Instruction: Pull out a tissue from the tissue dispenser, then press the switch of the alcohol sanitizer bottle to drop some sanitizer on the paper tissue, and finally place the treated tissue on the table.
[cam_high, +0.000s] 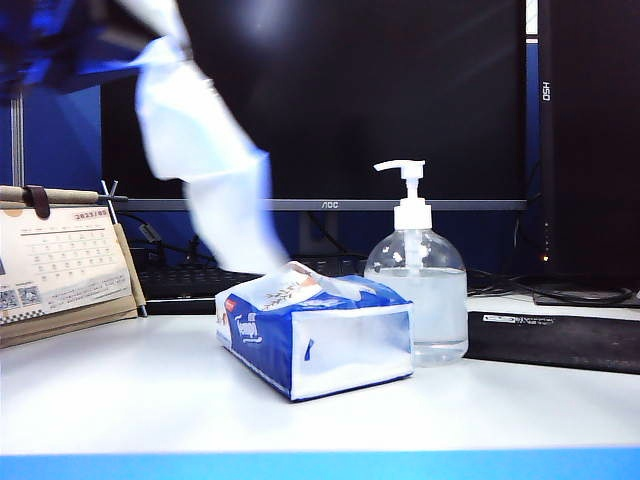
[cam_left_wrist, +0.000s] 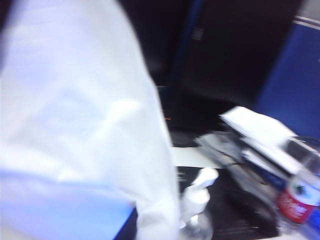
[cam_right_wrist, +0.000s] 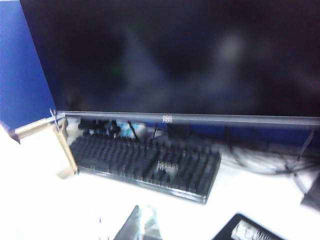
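Observation:
The blue tissue dispenser (cam_high: 310, 338) lies on the white table (cam_high: 130, 400). A white tissue (cam_high: 215, 170) hangs free, blurred, at the upper left. There my left gripper (cam_high: 120, 45), a dark blurred shape, is shut on its upper end. In the left wrist view the tissue (cam_left_wrist: 75, 120) fills the near side and hides the jaws. The alcohol sanitizer bottle (cam_high: 417, 300) stands just right of the pack, its white switch (cam_high: 405, 172) untouched. That switch (cam_left_wrist: 200, 186) also shows right of the tissue's lower part. My right gripper is out of view.
A desk calendar (cam_high: 60, 265) stands at the left. A keyboard (cam_right_wrist: 150, 162) lies under the dark monitor (cam_high: 330, 100) behind the pack. A black mat (cam_high: 555, 340) lies at the right. A red-labelled bottle (cam_left_wrist: 300, 200) stands beside stacked papers.

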